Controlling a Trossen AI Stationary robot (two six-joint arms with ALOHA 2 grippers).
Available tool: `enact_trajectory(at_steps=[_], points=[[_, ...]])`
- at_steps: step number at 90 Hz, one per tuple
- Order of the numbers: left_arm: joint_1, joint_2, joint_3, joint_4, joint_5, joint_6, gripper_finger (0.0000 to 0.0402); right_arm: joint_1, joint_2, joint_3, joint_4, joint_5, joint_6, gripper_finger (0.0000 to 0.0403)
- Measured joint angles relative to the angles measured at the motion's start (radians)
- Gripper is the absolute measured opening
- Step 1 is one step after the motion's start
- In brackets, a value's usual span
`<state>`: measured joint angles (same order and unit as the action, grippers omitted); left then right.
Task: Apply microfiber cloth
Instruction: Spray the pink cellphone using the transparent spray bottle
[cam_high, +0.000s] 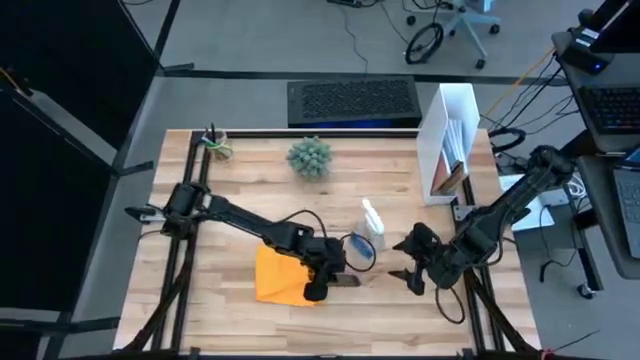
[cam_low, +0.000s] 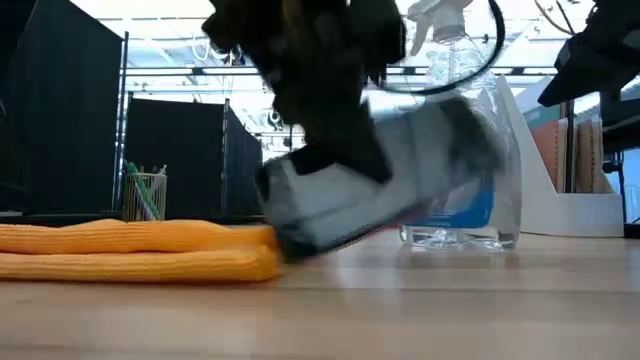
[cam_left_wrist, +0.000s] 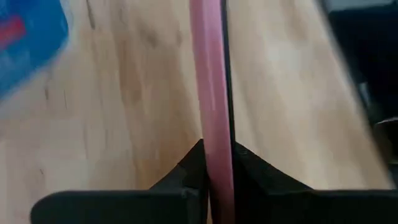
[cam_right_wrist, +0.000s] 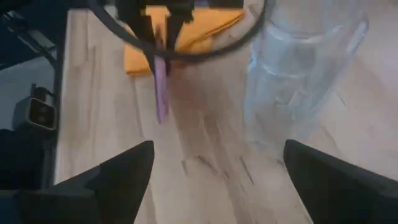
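Left gripper (cam_high: 322, 288) clamped the smartphone (cam_right_wrist: 161, 87) edgewise beside the microfiber cloth (cam_high: 278, 277) near the worktop's front edge; right gripper (cam_high: 414, 274) waited open. Lowering the smartphone flat seemed wise.

Even, bright overhead light fills the high view; the table (cam_high: 250, 170) shows only soft, short shadows under the arms. In the low view the ceiling lamps behind the spray bottle (cam_low: 460, 150) blow out to white, and the left end effector (cam_low: 330, 200) in front of that bottle is smeared by blur. The left wrist view is soft throughout, the pink-edged phone (cam_left_wrist: 211, 112) streaked. The right wrist view is hazy, the bottle's clear wall catching pale glare.
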<state>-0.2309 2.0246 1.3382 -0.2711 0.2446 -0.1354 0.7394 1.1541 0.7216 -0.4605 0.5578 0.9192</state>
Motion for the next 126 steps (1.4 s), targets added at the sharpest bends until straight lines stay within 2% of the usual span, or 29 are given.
enact_trajectory(at_steps=[19,33,54,60,67,92,104,126], points=[[0.002,-0.004,-0.003,0.017,0.0,0.021,0.0029,0.015,0.203,0.0,0.199,0.008,0.003,0.0341],[0.001,-0.005,-0.004,0.023,0.0,0.039,0.0014,0.004,0.383,0.0,0.458,0.069,-0.012,0.0341],[0.002,-0.005,-0.004,0.025,-0.011,0.047,0.0043,-0.063,0.592,0.0,0.805,0.065,-0.08,0.0328],[0.002,-0.005,-0.004,0.025,-0.011,0.047,0.0047,-0.082,0.621,0.0,0.839,0.047,-0.097,0.0305],[0.002,-0.005,-0.004,0.027,-0.011,0.046,0.0048,-0.103,0.638,0.0,0.839,0.017,-0.094,0.0259],[0.002,-0.01,-0.003,0.001,-0.015,0.044,0.0049,-0.109,0.649,0.001,0.812,-0.038,-0.07,0.0027],[0.0,-0.069,0.007,-0.109,-0.052,0.036,0.0049,-0.094,0.648,0.003,0.78,-0.042,-0.014,0.0021],[-0.04,-0.235,0.004,-0.347,-0.284,-0.009,0.005,-0.069,0.645,0.005,0.747,-0.103,0.19,0.002]])
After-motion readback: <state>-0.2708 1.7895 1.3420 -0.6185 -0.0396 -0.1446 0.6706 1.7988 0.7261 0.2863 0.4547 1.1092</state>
